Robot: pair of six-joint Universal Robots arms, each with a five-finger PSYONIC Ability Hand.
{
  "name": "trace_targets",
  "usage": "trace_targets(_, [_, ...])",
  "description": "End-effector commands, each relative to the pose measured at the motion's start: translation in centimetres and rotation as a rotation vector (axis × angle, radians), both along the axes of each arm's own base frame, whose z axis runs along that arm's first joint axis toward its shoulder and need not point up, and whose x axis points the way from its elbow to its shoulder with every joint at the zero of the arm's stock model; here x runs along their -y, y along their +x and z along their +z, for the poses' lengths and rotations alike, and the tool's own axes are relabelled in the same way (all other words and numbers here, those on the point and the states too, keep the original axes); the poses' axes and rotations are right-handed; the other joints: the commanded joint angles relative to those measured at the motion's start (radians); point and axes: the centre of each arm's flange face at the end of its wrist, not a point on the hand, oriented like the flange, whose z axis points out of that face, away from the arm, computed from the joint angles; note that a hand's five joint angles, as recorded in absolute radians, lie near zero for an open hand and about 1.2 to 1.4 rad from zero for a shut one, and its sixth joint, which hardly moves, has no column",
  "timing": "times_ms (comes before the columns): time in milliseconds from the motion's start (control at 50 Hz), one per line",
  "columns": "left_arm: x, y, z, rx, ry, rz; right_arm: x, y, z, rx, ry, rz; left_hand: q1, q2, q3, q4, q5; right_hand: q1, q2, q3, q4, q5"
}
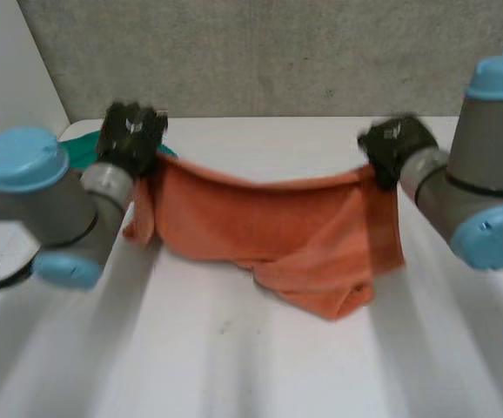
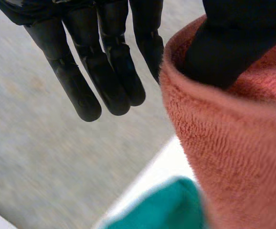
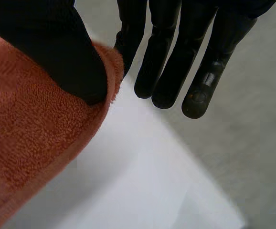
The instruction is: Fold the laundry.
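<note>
Left robot hand (image 1: 131,135) is pinching one top corner of the orange towel (image 1: 269,226). Its thumb is pressing the terry against the nearest finger, while the other fingers (image 2: 104,81) are stretching out straight and touching nothing. Right robot hand (image 1: 393,144) is doing the same at the opposite top corner: its thumb is clamping the hemmed edge, and the remaining fingers (image 3: 164,71) are pointing free past it.

Between the two, the towel's upper edge is sagging in a shallow curve above the far half of the table (image 1: 234,366). The lower part is bunching in a loose heap near the table's middle, closer to the right edge than the left. A green cloth (image 1: 77,150) is lying at the far left corner of the table, just behind the left robot hand.

The towel is looking soft, limp and fairly light, with a thick pile that is likely giving the thumbs good friction, and nothing about it is fragile. It is drooping wherever it is unsupported, so it will probably follow the corners rather than hold a shape. The hemmed corners seem the right places to hold, being firmer and flatter. A pinch in the middle would likely only be gathering a wad. Each pinch is small, so a sharp tug could be pulling a corner loose.
</note>
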Motion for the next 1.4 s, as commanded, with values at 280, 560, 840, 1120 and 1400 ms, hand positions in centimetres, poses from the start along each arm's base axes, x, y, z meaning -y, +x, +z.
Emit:
trace_targets(280, [-1.4, -0.4, 12.7, -0.251, -0.464, 0.002, 0.6, 0.9, 11.3, 0.147, -0.462, 0.003, 0.230, 0.198, 0.202, 0.194, 0.251, 0.406, 0.218, 0.213, 0.205, 0.231])
trace_targets(560, [-8.6, 2.6, -2.0, -0.043, -0.015, -0.005, -8.2, -2.0, -4.5, -0.262, 0.104, 0.157, 0.230, 0.198, 0.202, 0.194, 0.251, 0.406, 0.218, 0.213, 0.205, 0.231])
trace_targets(840, [-8.8, 3.0, -6.5, 0.018, 0.133, 0.004, -7.6, -2.6, -10.4, -0.049, 0.216, 0.067, 0.230, 0.198, 0.202, 0.194, 0.251, 0.249, 0.061, 0.056, 0.049, 0.074])
trace_targets(1120, [-8.7, 3.6, -6.6, 0.022, 0.161, 0.021, -7.4, -8.2, -10.5, 0.252, 0.410, -0.202, 0.230, 0.198, 0.202, 0.194, 0.251, -0.691, -0.879, -0.884, -0.892, -0.866])
trace_targets(1400, [-8.0, 3.8, -6.5, 0.018, 0.154, 0.034, -9.0, -10.5, -12.5, 0.181, 0.469, -0.199, 0.230, 0.198, 0.202, 0.194, 0.251, -0.641, -0.829, -0.834, -0.842, -0.816])
